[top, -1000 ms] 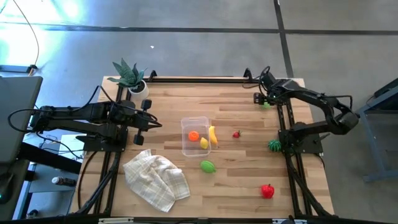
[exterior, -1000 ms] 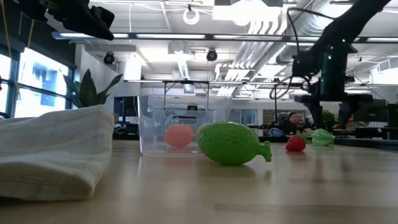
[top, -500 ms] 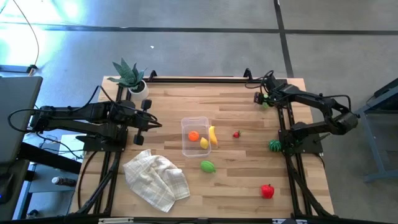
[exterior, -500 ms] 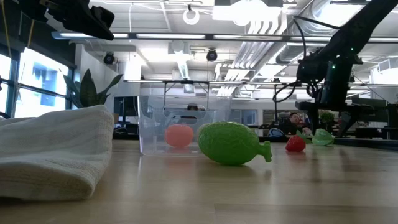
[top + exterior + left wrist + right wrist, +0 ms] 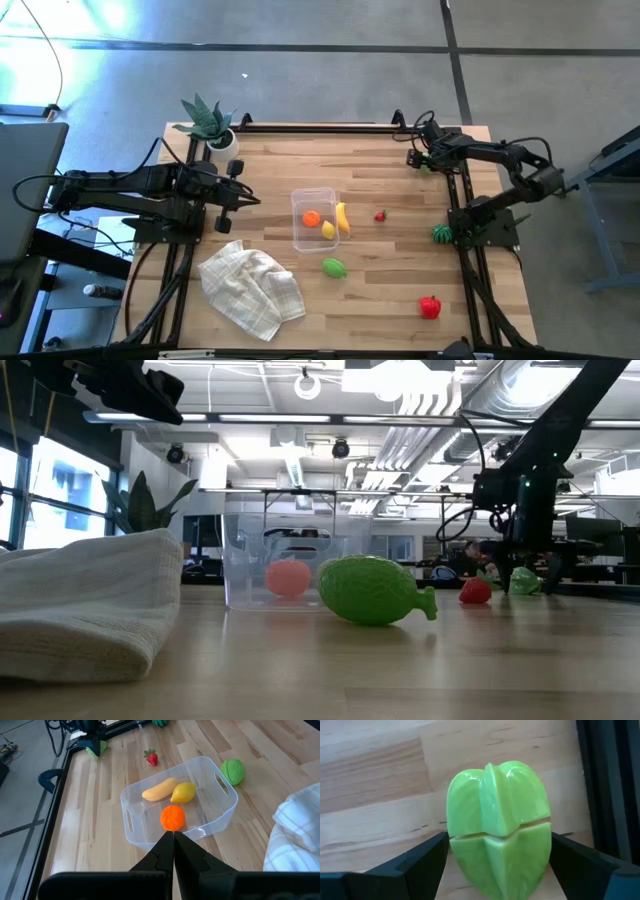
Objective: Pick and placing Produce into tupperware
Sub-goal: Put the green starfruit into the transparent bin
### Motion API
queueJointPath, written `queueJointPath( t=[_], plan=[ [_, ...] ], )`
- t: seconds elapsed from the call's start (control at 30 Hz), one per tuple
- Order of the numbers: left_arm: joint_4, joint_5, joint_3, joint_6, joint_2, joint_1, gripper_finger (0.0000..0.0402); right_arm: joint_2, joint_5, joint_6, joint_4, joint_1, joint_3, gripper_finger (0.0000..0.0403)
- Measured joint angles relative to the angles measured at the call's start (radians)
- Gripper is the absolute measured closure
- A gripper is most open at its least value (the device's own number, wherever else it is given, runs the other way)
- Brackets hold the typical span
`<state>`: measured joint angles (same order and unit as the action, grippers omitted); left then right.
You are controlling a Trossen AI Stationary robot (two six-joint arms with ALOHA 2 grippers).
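- Lowered since a second ago, the right gripper is now seen at the worktop's far right corner, fingers spread to either side of a pale green ridged fruit; no grip is shown yet.
- Kept unmoved near the left edge, the left gripper is closed, nothing held.
- Orange and lemon are seen lying in the tupperware mid-worktop.
- Left loose: banana, strawberry, green lime-like fruit, red pepper, dark green fruit.
- Cloth and plant are unchanged.
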<state>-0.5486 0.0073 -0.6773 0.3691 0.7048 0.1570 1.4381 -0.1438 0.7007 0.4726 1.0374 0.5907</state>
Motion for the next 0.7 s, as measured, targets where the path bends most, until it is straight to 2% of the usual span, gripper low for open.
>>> queueJointPath(
  t=[0.7],
  plan=[
    [0.000,0.000,0.000,0.000,0.000,0.000,0.0399,0.002,-0.060,0.065,-0.034,0.005,0.012,0.0082]
  ],
)
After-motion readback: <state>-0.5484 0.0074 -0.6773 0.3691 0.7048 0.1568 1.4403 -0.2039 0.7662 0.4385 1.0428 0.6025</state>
